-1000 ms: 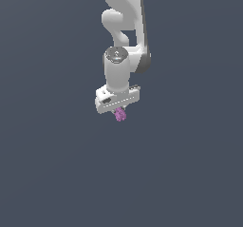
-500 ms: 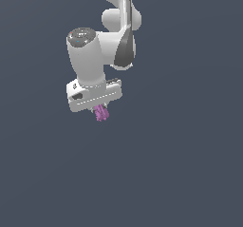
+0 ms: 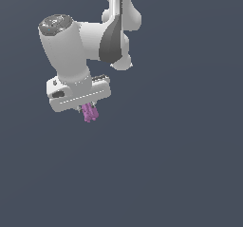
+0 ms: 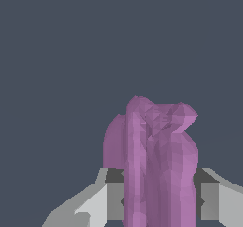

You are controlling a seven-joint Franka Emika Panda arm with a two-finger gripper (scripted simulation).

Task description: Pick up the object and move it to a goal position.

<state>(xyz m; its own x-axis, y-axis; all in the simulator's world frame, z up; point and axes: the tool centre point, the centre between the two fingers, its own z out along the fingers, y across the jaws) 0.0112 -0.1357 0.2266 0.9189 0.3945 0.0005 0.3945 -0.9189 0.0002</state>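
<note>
Item: purple object (image 3: 89,113), small and lumpy. Location: clamped between the fingers (image 4: 107,200) of the gripper (image 3: 87,110), hanging below the white arm (image 3: 71,55), clear of any surface. Long axis runs along the fingers, pointing down. Goal position not visible.

Object (image 3: 89,112) is rendered purple-magenta, with lighter lilac facets and darker violet folds seen in the wrist view (image 4: 159,164). Gripper (image 3: 88,111) block is shown white to pale grey, marked with a thin dotted line along its face and a dark slot on one side. Fingers (image 4: 97,202) are shaded light grey with dark grey inner pads. Arm (image 3: 85,41) is coloured white, with a dark grey joint band and a grey cap. Backdrop (image 3: 190,164) is rendered flat slate blue-grey.
</note>
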